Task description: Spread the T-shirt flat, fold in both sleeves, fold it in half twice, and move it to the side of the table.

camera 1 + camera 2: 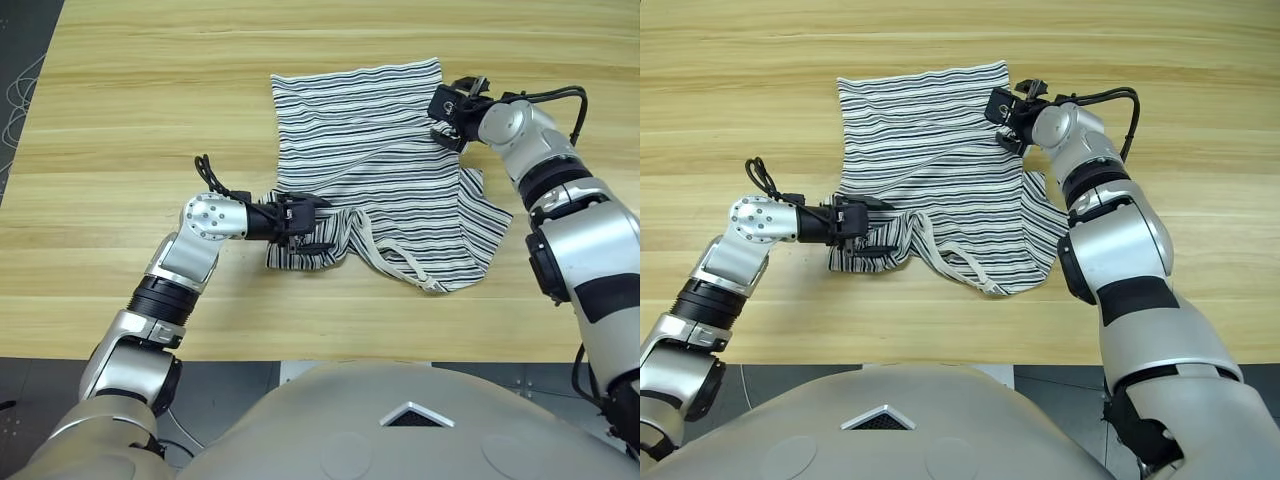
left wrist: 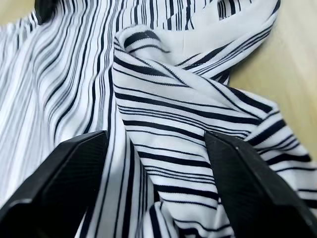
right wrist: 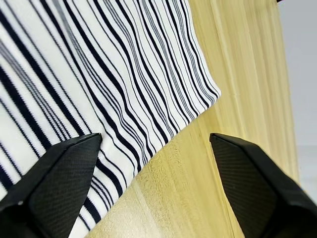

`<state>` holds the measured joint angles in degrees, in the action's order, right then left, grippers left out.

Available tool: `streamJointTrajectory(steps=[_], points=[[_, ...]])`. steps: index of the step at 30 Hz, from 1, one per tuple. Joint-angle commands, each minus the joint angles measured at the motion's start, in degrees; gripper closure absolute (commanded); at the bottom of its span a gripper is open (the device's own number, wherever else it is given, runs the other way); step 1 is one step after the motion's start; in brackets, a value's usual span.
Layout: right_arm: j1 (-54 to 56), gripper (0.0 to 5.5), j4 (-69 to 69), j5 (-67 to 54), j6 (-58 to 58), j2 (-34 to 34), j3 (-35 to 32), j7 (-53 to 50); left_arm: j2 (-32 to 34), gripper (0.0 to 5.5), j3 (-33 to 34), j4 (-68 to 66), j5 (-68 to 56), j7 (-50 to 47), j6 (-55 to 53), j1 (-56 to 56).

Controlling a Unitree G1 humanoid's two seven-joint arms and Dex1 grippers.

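Striped T-shirt (image 1: 365, 150) lay mid-frame on wooden bench (image 1: 120, 110), lower part still bunched, not yet flat. Left claw (image 1: 308, 222), fingers spread, straddled crumpled sleeve at lower left, apparently to tug it out. Right claw (image 1: 458, 108), likewise spread, hovered over upper-right edge, likely to anchor cloth.

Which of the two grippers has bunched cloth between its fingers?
The left gripper: a crumpled fold of the T-shirt sits between its fingers. The right gripper is at a flat edge.

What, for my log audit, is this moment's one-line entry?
T-shirt: near end bunched | left hand: open astride bunch | right hand: open over edge
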<state>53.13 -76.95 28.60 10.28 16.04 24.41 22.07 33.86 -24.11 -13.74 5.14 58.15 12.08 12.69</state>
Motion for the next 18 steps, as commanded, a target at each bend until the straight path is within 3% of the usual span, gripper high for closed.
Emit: streamJointTrajectory(steps=[1,5,18], points=[[-4.7,1.45,-3.0,2.7,-2.0,-0.3,1.4,1.8,3.9,1.86,-4.1,-3.7,9.7,-2.1,4.7,-2.0],[-5.2,1.45,-3.1,2.5,-2.7,0.7,1.0,1.6,9.5,1.86,-3.9,2.7,8.0,0.8,8.0,-6.2],[-6.4,1.45,-3.3,2.7,-3.8,1.8,0.8,0.9,22.6,1.86,1.7,20.0,2.7,4.0,3.7,-17.7]])
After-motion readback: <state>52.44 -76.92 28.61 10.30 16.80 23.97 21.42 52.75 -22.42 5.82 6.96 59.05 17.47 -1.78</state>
